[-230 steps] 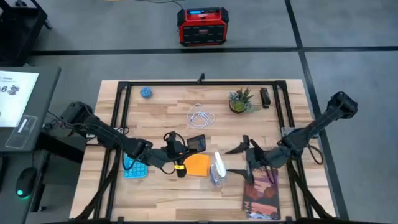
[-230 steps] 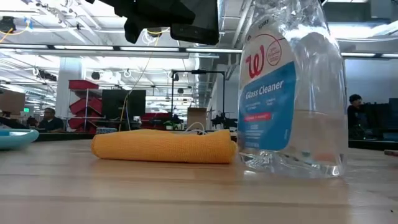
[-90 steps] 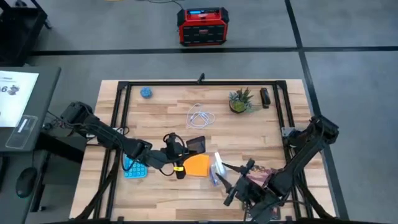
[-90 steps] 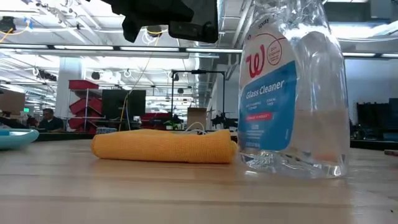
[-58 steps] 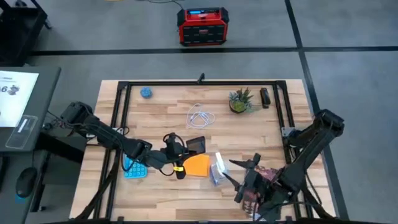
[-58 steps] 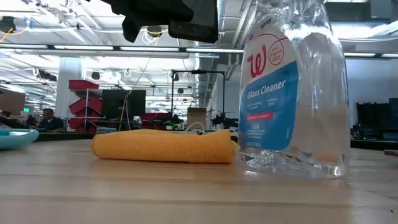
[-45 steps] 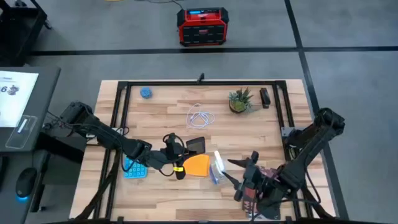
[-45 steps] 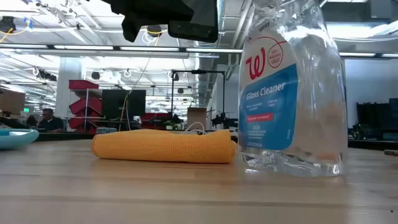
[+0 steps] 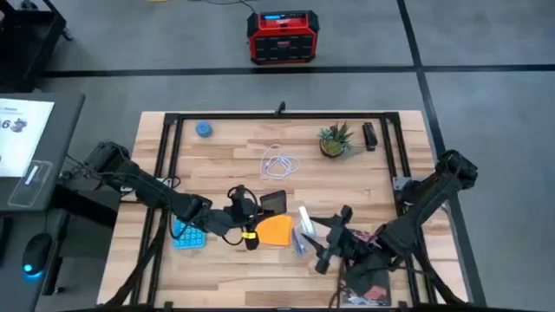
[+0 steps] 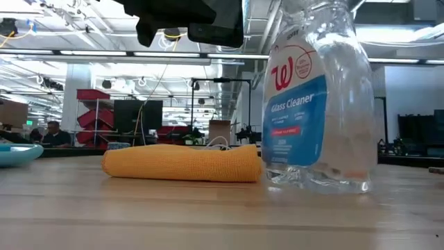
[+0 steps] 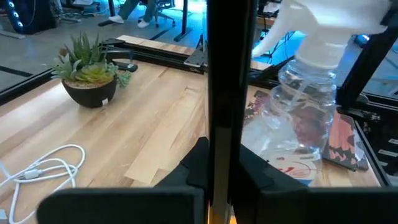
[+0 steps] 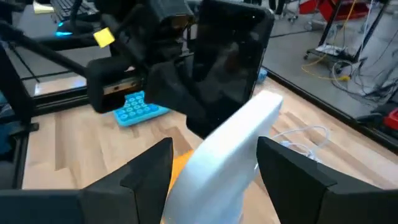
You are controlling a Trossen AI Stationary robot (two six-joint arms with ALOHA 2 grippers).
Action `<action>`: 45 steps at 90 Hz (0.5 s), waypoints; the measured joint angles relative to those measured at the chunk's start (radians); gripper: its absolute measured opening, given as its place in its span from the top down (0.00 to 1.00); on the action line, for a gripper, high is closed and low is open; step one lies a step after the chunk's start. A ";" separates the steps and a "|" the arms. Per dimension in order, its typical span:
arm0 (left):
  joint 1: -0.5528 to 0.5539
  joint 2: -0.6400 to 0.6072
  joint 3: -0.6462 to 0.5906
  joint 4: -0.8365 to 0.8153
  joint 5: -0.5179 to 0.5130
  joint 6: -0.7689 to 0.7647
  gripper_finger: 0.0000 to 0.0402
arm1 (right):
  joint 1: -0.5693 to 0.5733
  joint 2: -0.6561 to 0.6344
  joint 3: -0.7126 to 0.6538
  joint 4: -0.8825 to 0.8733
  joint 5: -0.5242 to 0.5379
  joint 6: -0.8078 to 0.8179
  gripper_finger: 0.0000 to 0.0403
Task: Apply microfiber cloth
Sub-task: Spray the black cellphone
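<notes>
- High view: we see the microfiber cloth (image 9: 276, 231) lying flat on the tabletop (image 9: 234, 165) near its front middle, just in front of the black smartphone (image 9: 274, 201) that the left gripper (image 9: 247, 208) holds edge-up above it.
- In the low view, we find the cloth (image 10: 182, 162) folded and low, its long axis running across the picture, one end close against the glass cleaner bottle (image 10: 318, 97).
- We see the left gripper's jaws narrow, pinching the smartphone (image 11: 229, 99); in the left wrist view the phone stands as a dark upright bar between them.
- The right gripper (image 9: 328, 247) sits just right of the bottle (image 9: 301, 227). In the right wrist view we see its fingers (image 12: 146, 165) spread wide on either side of the bottle's white spray head (image 12: 233, 146); we cannot tell whether they touch it.
- The bottle stands between the cloth and the right gripper; it is clear and partly filled with clear liquid.
- A blue bubble-textured tray (image 9: 186, 234) lies left of the cloth, under the left arm.
- A dark reddish book (image 9: 368, 279) lies at the front right, beneath the right arm.
- Farther back we see a white cable (image 9: 279, 162), a small potted plant (image 9: 333, 141) and a small blue ball (image 9: 203, 129).
- Beyond the tabletop a red box (image 9: 282, 36) stands on the floor.
</notes>
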 joint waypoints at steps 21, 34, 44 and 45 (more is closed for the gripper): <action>-0.001 0.000 0.000 -0.005 0.000 0.000 0.96 | -0.008 0.000 0.000 -0.012 0.000 0.000 0.68; -0.003 0.000 0.000 -0.005 0.000 0.000 0.96 | 0.006 -0.001 0.001 -0.015 0.000 -0.005 0.88; -0.004 0.000 0.000 -0.005 0.000 0.000 0.96 | 0.031 -0.001 0.001 -0.015 0.003 -0.022 0.91; -0.004 0.000 0.000 -0.005 0.000 0.000 0.96 | 0.033 -0.001 0.001 -0.015 0.004 -0.023 0.91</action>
